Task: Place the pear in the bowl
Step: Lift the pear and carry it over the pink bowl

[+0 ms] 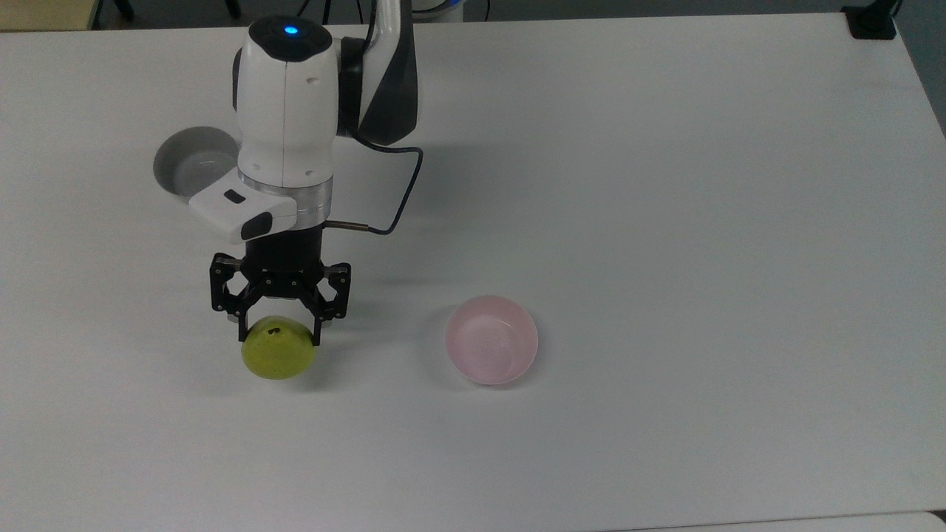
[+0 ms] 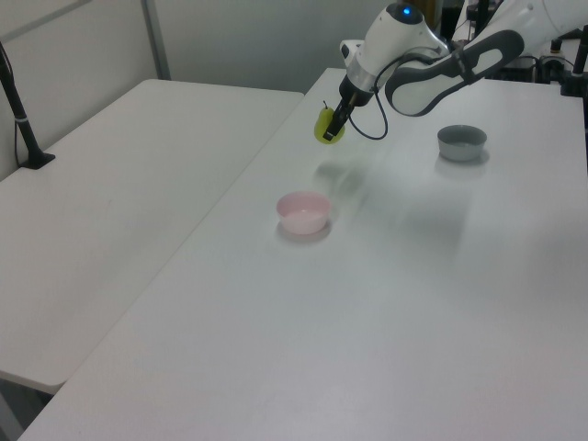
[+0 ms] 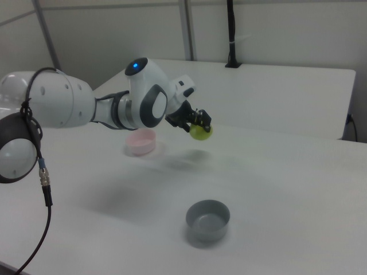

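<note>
Black two-finger gripper (image 1: 279,334) clamps the round yellow-green pear (image 1: 278,352), held above the white worktop (image 1: 665,185). Small pale pink bowl (image 1: 491,340) sits apart toward the top view's right.

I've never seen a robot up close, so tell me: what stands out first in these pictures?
The yellow-green pear, pinched in the jaws of the black gripper and hanging clear above the white table, its shadow below it in the right view. To the top view's right sits a pale pink bowl; a grey bowl stands apart.

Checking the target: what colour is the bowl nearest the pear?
Pale pink bowl, clearest in the top view; pear.
</note>
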You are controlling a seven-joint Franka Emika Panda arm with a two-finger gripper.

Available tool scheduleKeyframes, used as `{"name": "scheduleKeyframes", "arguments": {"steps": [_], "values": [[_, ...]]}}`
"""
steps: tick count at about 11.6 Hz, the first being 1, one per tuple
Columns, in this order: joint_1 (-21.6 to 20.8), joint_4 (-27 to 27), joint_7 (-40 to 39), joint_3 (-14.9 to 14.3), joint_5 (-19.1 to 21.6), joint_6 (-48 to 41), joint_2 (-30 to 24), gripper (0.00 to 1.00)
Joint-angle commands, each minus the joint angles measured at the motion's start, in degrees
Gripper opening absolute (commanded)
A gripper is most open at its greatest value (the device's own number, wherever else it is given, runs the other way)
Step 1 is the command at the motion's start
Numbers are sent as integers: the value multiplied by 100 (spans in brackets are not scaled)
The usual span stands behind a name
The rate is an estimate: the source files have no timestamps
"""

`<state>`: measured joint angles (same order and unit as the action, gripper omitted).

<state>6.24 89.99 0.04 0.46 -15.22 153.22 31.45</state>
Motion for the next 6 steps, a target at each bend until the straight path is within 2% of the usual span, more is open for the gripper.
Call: {"name": "scheduleKeyframes", "arguments": {"steps": [1, 6], "values": [[-140, 519, 248, 199, -42, -213, -516, 61], [-527, 528, 882, 261, -60, -583, -605, 62]]}}
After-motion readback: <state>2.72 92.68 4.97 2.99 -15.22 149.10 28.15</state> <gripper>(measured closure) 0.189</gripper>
